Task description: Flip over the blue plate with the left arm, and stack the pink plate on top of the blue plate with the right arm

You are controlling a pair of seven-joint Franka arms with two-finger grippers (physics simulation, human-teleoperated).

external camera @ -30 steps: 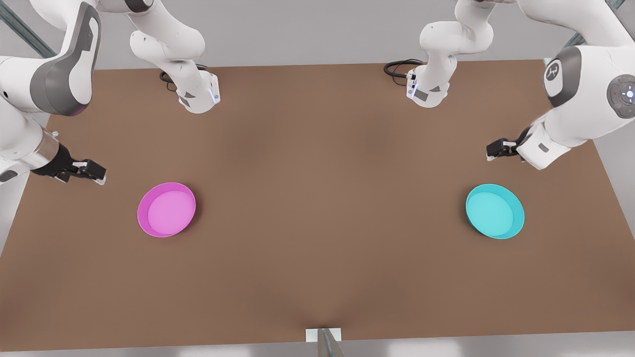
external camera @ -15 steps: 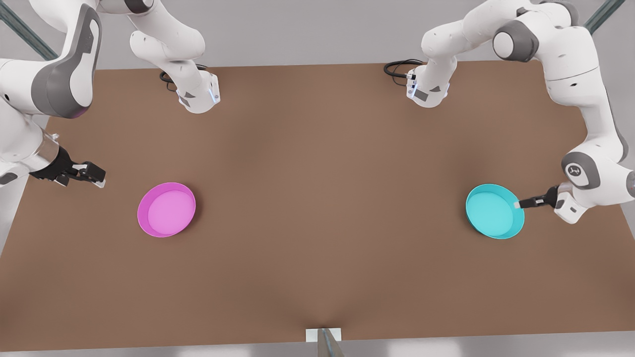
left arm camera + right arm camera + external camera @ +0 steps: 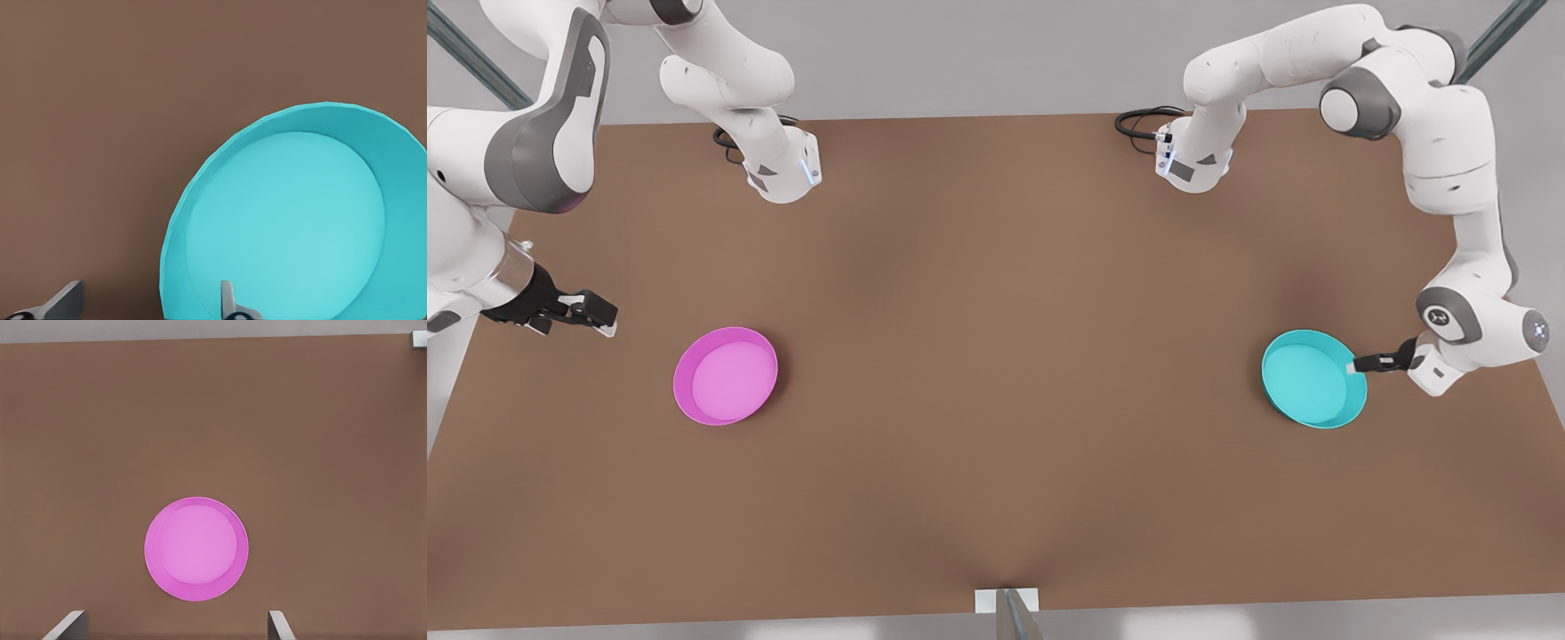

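Observation:
The blue plate (image 3: pixel 1313 380) rests rim-up on the brown table at the front view's right, and it looms large in the left wrist view (image 3: pixel 287 220). My left gripper (image 3: pixel 1359 364) is low at the plate's outer edge and open, with one fingertip (image 3: pixel 228 297) inside the dish and the other outside, so the rim sits between them. The pink plate (image 3: pixel 726 375) lies rim-up at the front view's left, also seen as the pink plate (image 3: pixel 196 549). My right gripper (image 3: pixel 603 315) waits open, above the table and beyond that plate's left side, touching nothing.
Both arm bases (image 3: pixel 783 173) (image 3: pixel 1193 160) stand at the table's far edge with black cables (image 3: pixel 1138 123) beside them. A small white bracket (image 3: pixel 1007 600) sits at the middle of the near edge. The brown table (image 3: pixel 996 356) stretches wide between the two plates.
The left arm swung down and outward from above the blue plate until its gripper reached the rim, then settled there. The right arm barely moved. Both plates stayed put.

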